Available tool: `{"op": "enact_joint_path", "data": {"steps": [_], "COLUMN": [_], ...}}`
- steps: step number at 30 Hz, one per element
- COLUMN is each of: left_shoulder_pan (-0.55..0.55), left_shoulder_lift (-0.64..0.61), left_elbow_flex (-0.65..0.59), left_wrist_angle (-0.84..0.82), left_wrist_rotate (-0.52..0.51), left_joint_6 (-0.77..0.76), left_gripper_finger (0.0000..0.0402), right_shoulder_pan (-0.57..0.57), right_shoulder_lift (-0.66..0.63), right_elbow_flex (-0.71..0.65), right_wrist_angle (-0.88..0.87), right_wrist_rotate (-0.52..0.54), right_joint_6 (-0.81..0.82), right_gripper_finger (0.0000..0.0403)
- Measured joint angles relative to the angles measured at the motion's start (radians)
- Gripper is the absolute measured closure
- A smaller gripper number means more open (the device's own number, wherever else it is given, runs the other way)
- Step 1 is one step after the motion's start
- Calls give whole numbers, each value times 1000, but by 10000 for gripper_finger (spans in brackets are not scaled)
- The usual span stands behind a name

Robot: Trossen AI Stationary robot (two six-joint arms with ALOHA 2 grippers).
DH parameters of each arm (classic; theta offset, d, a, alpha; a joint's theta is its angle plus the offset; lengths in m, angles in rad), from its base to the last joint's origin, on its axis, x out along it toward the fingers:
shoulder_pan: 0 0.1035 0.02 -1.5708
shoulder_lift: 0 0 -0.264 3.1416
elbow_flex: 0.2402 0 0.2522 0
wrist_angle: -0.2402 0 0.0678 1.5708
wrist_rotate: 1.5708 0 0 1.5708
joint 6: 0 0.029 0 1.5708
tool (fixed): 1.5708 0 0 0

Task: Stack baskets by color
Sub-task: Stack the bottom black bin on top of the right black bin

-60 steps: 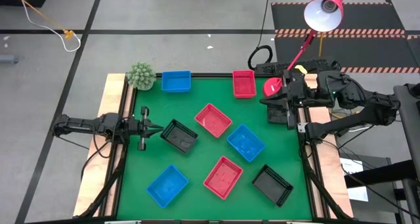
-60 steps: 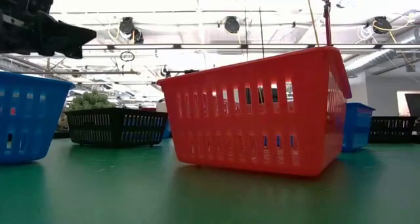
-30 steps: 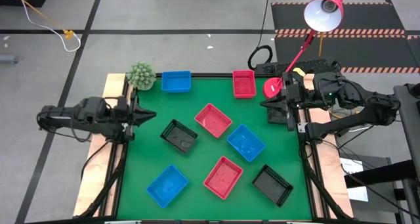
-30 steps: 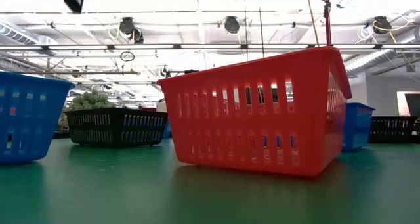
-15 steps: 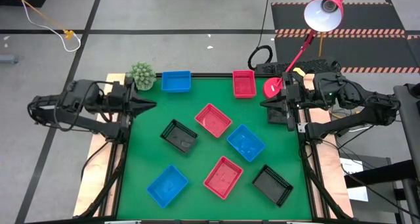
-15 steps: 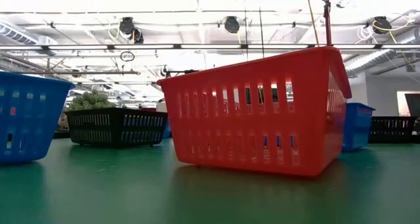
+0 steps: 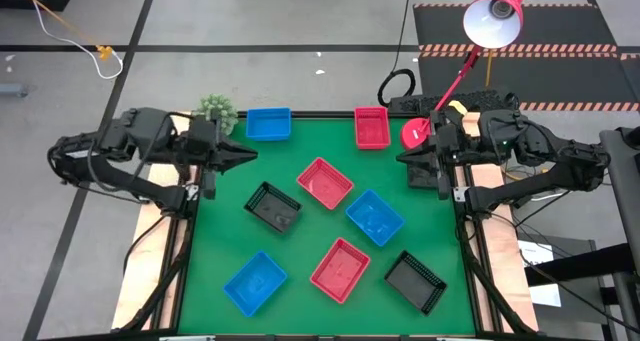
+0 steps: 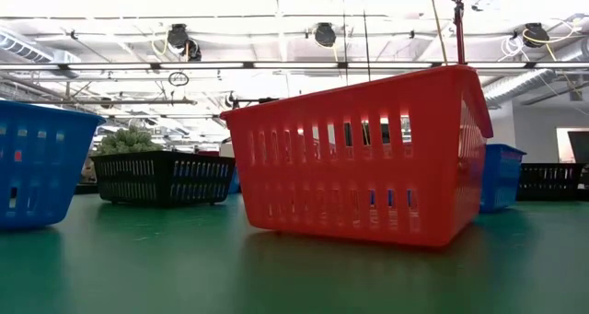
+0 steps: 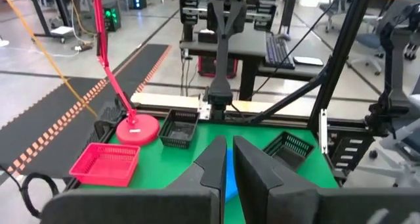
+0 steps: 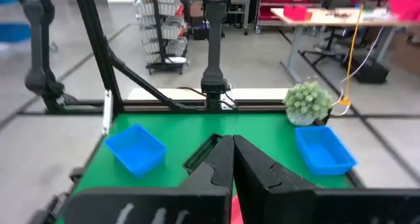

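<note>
Several small baskets lie loose and unstacked on the green mat (image 7: 300,146): blue ones (image 7: 268,124) (image 7: 375,217) (image 7: 255,283), red ones (image 7: 371,127) (image 7: 324,183) (image 7: 340,270) and black slatted ones (image 7: 273,207) (image 7: 416,281). Each rests on its base. My left gripper (image 7: 243,153) hangs shut and empty above the mat's left edge, pointing right; its fingers (image 9: 216,159) stand almost together. My right gripper (image 7: 403,159) hangs shut and empty at the right edge, pointing left. The low view shows a red basket (image 8: 359,153) up close and no gripper.
A green plant ball (image 7: 216,108) sits at the far left corner. A red lamp base (image 7: 415,133) stands at the far right, its head (image 7: 493,17) beyond the table. Black rails (image 7: 170,131) frame the mat. Another black basket (image 9: 178,127) lies by the lamp base.
My left gripper has risen well above the table at its left edge, drifted a little toward the far edge and tipped nearer to level, leaving the low view. Its fingers have stayed together. No basket has moved.
</note>
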Motion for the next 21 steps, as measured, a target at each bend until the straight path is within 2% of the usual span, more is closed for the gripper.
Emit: {"op": "enact_joint_path", "data": {"steps": [3,8,10,14,17,21], "left_shoulder_pan": [0,0,0,-1,-1,-9], "left_shoulder_lift": [29,71,85,104,122,130], "left_elbow_flex": [6,7,7,7,7,7], "left_wrist_angle": [9,30,40,46,45,44], "left_wrist_rotate": [0,0,1,8,10,11], "left_joint_6": [-1,-3,-12,-37,-65,-148], "left_gripper_finger": [371,371,371,371,371,371], "right_shoulder_pan": [0,0,0,5,54,153], "right_shoulder_lift": [0,15,22,37,53,80], "right_elbow_flex": [0,0,-1,-1,-1,-1], "right_wrist_angle": [0,9,15,25,8,-48], "right_wrist_rotate": [0,-1,-33,-104,-99,-43], "right_joint_6": [126,479,585,691,755,848], "right_gripper_finger": [403,403,403,403,403,403]}}
